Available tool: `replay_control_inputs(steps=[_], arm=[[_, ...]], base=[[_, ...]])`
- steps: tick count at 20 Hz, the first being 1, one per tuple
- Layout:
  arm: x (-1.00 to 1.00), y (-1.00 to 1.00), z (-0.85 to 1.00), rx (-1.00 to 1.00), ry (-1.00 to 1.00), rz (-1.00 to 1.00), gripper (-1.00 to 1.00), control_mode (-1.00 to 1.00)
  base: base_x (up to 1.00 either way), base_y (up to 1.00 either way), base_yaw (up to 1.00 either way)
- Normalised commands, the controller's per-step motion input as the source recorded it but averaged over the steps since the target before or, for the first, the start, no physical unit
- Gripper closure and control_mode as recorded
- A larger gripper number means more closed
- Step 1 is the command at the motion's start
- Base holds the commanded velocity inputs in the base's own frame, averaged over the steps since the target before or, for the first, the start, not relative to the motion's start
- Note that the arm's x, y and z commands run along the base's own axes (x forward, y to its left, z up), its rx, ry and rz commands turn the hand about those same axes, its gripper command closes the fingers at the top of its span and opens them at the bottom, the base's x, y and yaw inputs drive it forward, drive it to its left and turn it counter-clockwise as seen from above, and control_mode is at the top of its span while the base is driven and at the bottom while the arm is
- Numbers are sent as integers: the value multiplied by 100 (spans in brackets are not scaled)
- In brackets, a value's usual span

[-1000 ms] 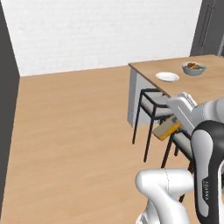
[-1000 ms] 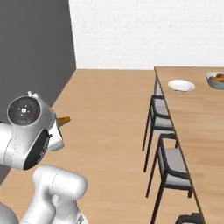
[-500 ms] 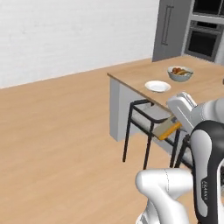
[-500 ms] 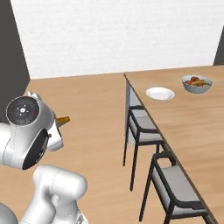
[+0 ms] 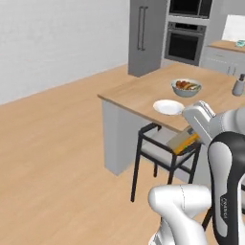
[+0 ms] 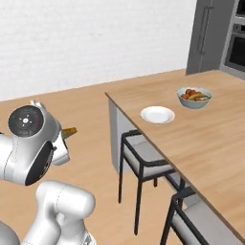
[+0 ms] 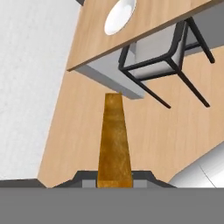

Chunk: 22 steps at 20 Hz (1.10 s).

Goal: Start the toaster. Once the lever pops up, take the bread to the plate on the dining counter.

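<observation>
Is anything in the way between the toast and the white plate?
Nothing sits on the dining counter between the bread and the plate. The bread, held in the tool, is off the counter's edge above the chair; the fruit bowl stands beyond the plate.

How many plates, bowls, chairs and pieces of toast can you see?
plate: 1
fruit bowl: 1
chairs: 2
bread, held in the gripper: 1
Total: 5

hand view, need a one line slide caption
Gripper holds the bread edge-on above the wood floor, with the plate on the dining counter ahead.
</observation>
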Motion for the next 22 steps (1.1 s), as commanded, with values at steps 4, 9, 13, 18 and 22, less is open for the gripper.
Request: replay_control_inputs(steps=[4,9,13,18,22], arm=[[0,0,0,0,0,0,100,100],[0,0,0,0,0,0,100,100],[0,0,0,0,0,0,100,100],[0,0,0,0,0,0,100,100],[0,0,0,0,0,0,100,100]], base=[[59,49,-44],[52,43,-43],[60,50,-43],[63,47,-43],[61,31,-46]])
